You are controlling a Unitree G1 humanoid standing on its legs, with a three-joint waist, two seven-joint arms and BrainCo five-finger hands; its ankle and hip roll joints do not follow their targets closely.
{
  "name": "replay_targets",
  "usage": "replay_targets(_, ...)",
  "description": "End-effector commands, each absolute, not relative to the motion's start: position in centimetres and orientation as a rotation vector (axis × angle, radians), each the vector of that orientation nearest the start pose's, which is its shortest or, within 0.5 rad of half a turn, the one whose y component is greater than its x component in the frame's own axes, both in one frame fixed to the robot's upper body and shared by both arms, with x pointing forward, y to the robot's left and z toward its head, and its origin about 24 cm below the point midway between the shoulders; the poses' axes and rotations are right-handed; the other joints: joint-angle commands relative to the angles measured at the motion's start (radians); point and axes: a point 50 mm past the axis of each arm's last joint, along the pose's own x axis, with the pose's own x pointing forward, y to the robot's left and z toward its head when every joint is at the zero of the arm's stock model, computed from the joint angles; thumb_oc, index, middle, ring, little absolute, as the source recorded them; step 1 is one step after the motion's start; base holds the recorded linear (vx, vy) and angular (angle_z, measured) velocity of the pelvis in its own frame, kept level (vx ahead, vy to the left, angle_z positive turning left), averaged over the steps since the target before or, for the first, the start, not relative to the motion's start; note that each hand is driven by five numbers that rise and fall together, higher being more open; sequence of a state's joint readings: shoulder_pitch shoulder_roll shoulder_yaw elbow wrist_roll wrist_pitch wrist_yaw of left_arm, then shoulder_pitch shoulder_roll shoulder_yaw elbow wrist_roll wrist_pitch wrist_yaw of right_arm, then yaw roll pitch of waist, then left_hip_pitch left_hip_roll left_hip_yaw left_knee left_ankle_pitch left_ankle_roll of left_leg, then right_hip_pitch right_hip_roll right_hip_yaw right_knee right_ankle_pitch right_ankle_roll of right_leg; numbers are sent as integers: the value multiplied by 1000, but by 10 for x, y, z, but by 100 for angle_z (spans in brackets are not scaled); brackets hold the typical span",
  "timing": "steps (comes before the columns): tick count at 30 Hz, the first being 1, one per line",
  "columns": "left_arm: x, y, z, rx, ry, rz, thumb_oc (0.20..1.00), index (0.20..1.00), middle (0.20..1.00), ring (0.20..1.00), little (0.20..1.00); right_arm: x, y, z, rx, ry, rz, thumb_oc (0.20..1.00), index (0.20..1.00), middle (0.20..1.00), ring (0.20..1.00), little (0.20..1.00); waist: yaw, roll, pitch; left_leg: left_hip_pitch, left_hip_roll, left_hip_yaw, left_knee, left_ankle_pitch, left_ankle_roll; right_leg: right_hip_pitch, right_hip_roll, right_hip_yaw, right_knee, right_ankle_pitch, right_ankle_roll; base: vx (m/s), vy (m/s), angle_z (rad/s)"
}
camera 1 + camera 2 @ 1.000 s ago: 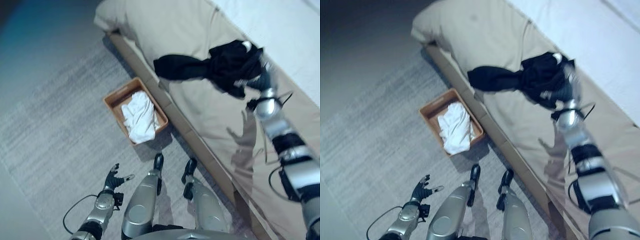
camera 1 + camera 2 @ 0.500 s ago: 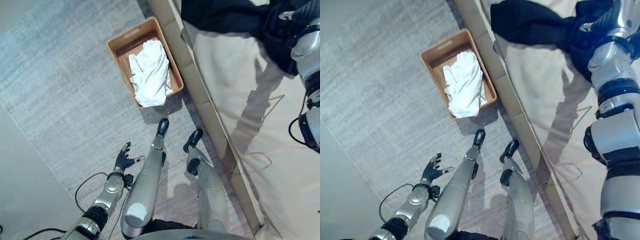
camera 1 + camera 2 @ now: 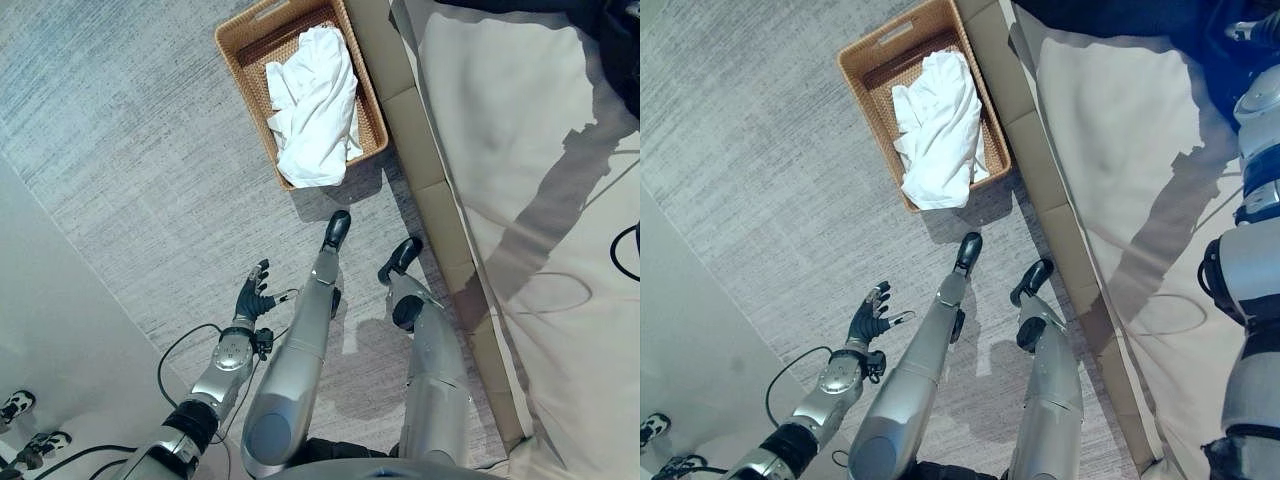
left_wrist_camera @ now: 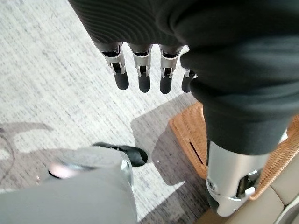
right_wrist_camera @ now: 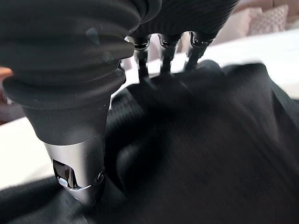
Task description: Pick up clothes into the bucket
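The whole scene has slid since half a second ago, so the camera has tilted down; the things themselves have not moved. The rectangular woven orange-brown basket (image 3: 250, 40) stands on the grey carpet (image 3: 130, 170) against the beige bed (image 3: 520, 150), holding a crumpled white garment (image 3: 315, 100). The crumpled black garment (image 5: 201, 149) lies on the bed; the right hand (image 5: 161, 51) has its fingertips sunk in it, grip unclear. The left hand (image 3: 872, 318) still hangs spread over the carpet.
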State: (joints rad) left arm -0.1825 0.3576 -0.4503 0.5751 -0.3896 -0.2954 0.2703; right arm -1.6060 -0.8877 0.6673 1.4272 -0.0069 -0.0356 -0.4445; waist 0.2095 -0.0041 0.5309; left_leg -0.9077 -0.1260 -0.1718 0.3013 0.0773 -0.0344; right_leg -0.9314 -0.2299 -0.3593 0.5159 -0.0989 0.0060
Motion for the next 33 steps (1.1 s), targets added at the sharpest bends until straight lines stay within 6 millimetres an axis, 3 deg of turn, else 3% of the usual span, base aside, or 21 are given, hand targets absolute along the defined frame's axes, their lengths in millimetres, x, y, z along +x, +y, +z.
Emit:
replay_targets(1,249,176,-31,51,210,49,1000,1000,1000,1000,1000,323,-376,397,-1016,-270,-1063,1000,1000,1000,1000,1000,-14,64,-11,-2,45,11,20,-66,-13,29,-47,76,94,-61,108,-11,-60,2)
replay_targets(3,251,173,-26,20,193,41,1000,1000,1000,1000,1000,324,-377,393,-1002,-244,-1009,1000,1000,1000,1000,1000,-20,73,-11,-30,50,12,4,-49,-20,-13,-52,77,113,-68,107,-12,-73,4)
replay_targets(4,251,173,-26,20,193,40,1000,1000,1000,1000,1000,324,-377,394,-1002,-245,-1008,815,815,815,815,815,-20,73,-11,-31,50,12,4,-48,-20,-15,-53,77,114,-68,107,-5,-67,5)
replay_targets(5,252,173,-23,16,183,33,1000,1000,1000,1000,1000,325,-377,393,-994,-238,-978,529,529,529,529,529,-23,73,-11,-41,50,10,4,-44,-22,-27,-53,78,117,-69,107,-4,-48,4)
replay_targets(7,254,171,-21,3,175,25,1000,1000,1000,1000,1000,325,-377,394,-962,-248,-958,200,200,200,200,200,-27,74,-11,-50,50,10,0,-37,-25,-42,-55,81,124,-74,106,-9,-66,4)
replay_targets(14,260,166,-15,4,150,-9,1000,1000,1000,1000,1000,327,-369,401,-897,-314,-895,200,200,200,200,200,-40,73,-11,-59,53,14,-12,-24,-33,-66,-56,90,140,-78,103,-16,-45,2)
replay_targets(21,262,174,-14,27,146,20,1000,1000,1000,1000,1000,334,-352,411,-881,-386,-845,200,200,200,200,200,-47,56,-11,-8,63,19,-25,-19,-39,-17,-40,88,108,-68,99,-38,-50,-2)
replay_targets(27,264,188,-14,69,139,64,1000,1000,1000,1000,1000,335,-335,425,-832,-521,-865,200,200,200,200,200,-63,31,-11,111,81,25,-64,-12,-52,106,-12,82,30,-44,98,-52,-39,-5)
replay_targets(33,264,200,-1,91,78,73,1000,1000,1000,1000,1000,333,-315,438,-791,-670,-848,200,200,200,200,200,-87,1,-11,308,100,39,-108,-16,-55,315,23,85,-68,-18,101,-26,-13,-11)
